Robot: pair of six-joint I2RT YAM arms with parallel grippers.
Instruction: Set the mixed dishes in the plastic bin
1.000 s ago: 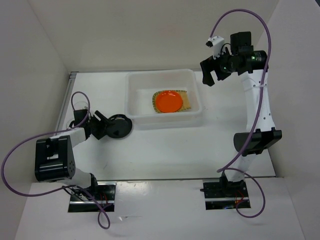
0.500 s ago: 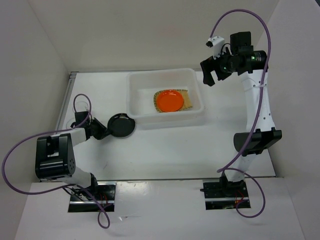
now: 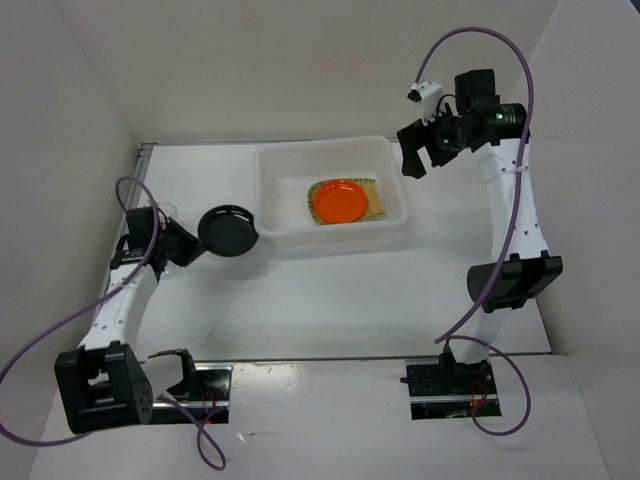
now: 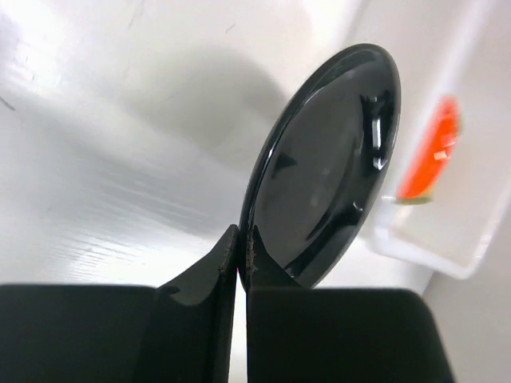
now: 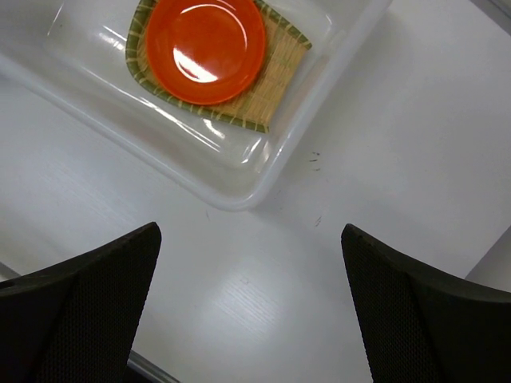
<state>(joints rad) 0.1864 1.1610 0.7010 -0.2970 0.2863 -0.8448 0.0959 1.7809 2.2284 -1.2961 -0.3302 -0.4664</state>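
From above, the left gripper (image 3: 190, 246) is clamped on the rim of the black plate (image 3: 228, 232). The plate sits just outside the bin (image 3: 268, 160), at the bin's nine o'clock, close to its left wall. Inside the bin the orange plate (image 3: 337, 202) lies on the bamboo tray (image 3: 373, 196). The right gripper (image 3: 418, 152) hangs at the bin's two o'clock, beyond its far right corner, with its jaws spread and nothing between them.

The left wrist view shows both fingers (image 4: 200, 319) pinched tight on the black plate's lower edge. The plate tilts up towards one o'clock, above the white table (image 4: 96, 183).

In the right wrist view the wide-apart fingers (image 5: 80, 311) frame the bin's corner. The orange plate and tray lie at eleven o'clock.
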